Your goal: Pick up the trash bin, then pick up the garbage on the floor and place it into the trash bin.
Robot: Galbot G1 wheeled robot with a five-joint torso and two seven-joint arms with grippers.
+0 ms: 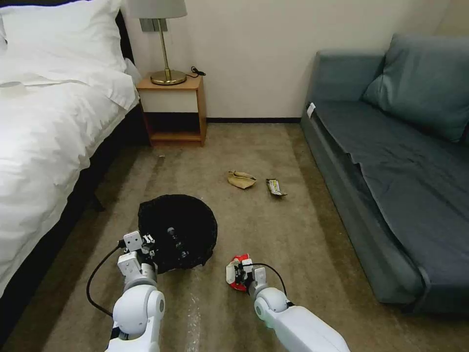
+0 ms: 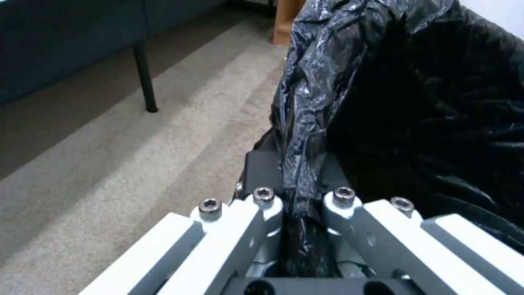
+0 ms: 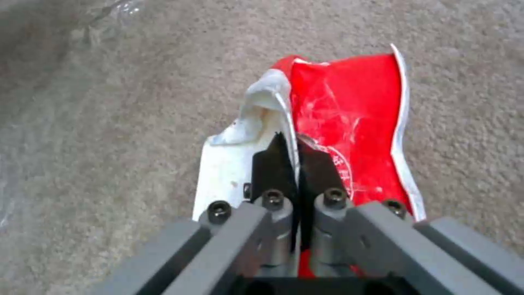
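While left pincer [image 2: 297, 180] clamps trash bin [image 1: 178, 232] rim, right pincer [image 3: 297, 155] pinches red snack packet [image 3: 349, 135].

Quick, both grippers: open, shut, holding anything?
Left gripper: shut on the trash bin, at its bag-covered rim.
Right gripper: shut on the red packet.

white bed [image 1: 44, 122], lamp [image 1: 163, 39] on nightstand [image 1: 176, 110] — grey sofa [image 1: 391, 161] opposite.

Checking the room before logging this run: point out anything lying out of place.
Litter on the carpet: crumpled tan paper and a dark-and-yellow wrapper lie between bed and sofa. The right gripper pinches a torn red packet. The left gripper clamps the trash bin rim.
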